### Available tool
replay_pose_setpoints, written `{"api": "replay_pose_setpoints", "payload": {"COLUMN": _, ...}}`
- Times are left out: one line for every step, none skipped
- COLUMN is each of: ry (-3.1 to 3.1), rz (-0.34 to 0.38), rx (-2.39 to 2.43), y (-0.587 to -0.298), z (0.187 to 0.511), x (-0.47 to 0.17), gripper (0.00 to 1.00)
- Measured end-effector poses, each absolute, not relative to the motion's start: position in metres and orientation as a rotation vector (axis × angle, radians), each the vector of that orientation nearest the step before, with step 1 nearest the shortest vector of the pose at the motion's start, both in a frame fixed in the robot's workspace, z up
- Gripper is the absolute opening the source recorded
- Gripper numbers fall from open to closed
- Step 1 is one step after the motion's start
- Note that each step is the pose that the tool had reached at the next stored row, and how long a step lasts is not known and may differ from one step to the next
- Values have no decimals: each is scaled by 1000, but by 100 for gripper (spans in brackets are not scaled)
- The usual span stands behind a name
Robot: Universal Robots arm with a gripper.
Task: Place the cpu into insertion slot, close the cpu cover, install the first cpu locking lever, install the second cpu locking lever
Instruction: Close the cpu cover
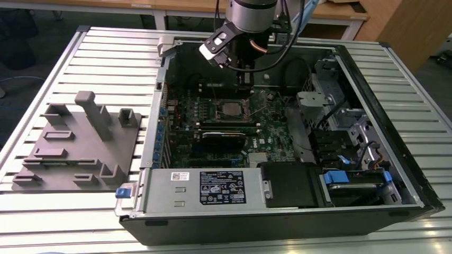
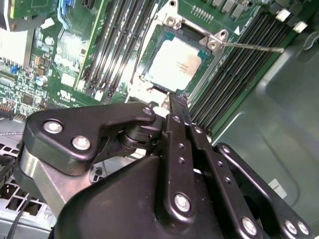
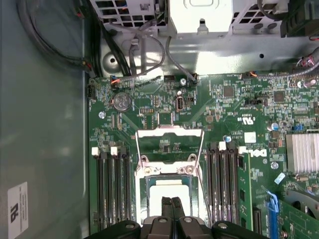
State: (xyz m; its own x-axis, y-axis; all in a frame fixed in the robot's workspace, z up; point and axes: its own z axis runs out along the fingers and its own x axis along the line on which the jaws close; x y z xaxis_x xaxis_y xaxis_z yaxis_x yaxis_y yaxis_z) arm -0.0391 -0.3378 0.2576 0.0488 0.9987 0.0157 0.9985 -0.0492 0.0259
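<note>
Currently the arm (image 1: 247,21) reaches down from the top centre of the exterior view into an open computer case (image 1: 395,159) lying on a slatted table (image 1: 106,47). The gripper (image 1: 244,79) (image 2: 175,99) (image 3: 171,201) hangs over the green board (image 1: 272,140), just above the cpu (image 1: 229,109) in that frame. A grey moulded block (image 1: 78,148) sits on the table at the left of the exterior view, well apart from the case.

In both wrist views the 2 fingers (image 2: 174,132) are pressed together along their length, a narrow closed pair with nothing held between them. Their tips sit at the near edge of the cpu (image 2: 174,64); whether they touch it cannot be told.

The cpu lies flat inside the insertion slot (image 3: 143,199), its pale silver top facing up and the dark rim showing around it. In the first wrist view the cpu cover (image 3: 169,133) is swung up off the slot, on the side away from the fingers, with green board visible through its cut-out. In the second wrist view 1 thin metal rod (image 2: 249,47) juts out from a corner of the slot, across the black memory slots (image 2: 234,74).
</note>
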Motion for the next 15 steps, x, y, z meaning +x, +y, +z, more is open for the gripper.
{"api": "replay_pose_setpoints", "payload": {"ry": 2161, "rz": 46, "rx": 2269, "y": -338, "z": 257, "x": -37, "gripper": 11}}
{"api": "replay_pose_setpoints", "payload": {"ry": 2161, "rz": 46, "rx": 2269, "y": -338, "z": 257, "x": -36, "gripper": 11}}
{"api": "replay_pose_setpoints", "payload": {"ry": 2161, "rz": 46, "rx": 2269, "y": -338, "z": 257, "x": -34, "gripper": 11}}
{"api": "replay_pose_setpoints", "payload": {"ry": 2161, "rz": 46, "rx": 2269, "y": -338, "z": 257, "x": -32, "gripper": 11}}
{"api": "replay_pose_setpoints", "payload": {"ry": 2161, "rz": 46, "rx": 2269, "y": -338, "z": 257, "x": -30, "gripper": 11}}
{"api": "replay_pose_setpoints", "payload": {"ry": 2161, "rz": 46, "rx": 2269, "y": -338, "z": 257, "x": -28, "gripper": 11}}
{"api": "replay_pose_setpoints", "payload": {"ry": 2161, "rz": 46, "rx": 2269, "y": -338, "z": 257, "x": -25, "gripper": 11}}
{"api": "replay_pose_setpoints", "payload": {"ry": 2161, "rz": 46, "rx": 2269, "y": -338, "z": 257, "x": -23, "gripper": 11}}
{"api": "replay_pose_setpoints", "payload": {"ry": 2161, "rz": 46, "rx": 2269, "y": -338, "z": 257, "x": -21, "gripper": 11}}
{"api": "replay_pose_setpoints", "payload": {"ry": 2161, "rz": 46, "rx": 2269, "y": -338, "z": 257, "x": -18, "gripper": 11}}
{"api": "replay_pose_setpoints", "payload": {"ry": 2161, "rz": 46, "rx": 2269, "y": -338, "z": 257, "x": -16, "gripper": 11}}
{"api": "replay_pose_setpoints", "payload": {"ry": 2161, "rz": 46, "rx": 2269, "y": -338, "z": 257, "x": -13, "gripper": 11}}
{"api": "replay_pose_setpoints", "payload": {"ry": 2161, "rz": 46, "rx": 2269, "y": -338, "z": 256, "x": -11, "gripper": 11}}
{"api": "replay_pose_setpoints", "payload": {"ry": 2161, "rz": 46, "rx": 2269, "y": -338, "z": 256, "x": -9, "gripper": 11}}
{"api": "replay_pose_setpoints", "payload": {"ry": 2161, "rz": 46, "rx": 2269, "y": -338, "z": 256, "x": -7, "gripper": 11}}
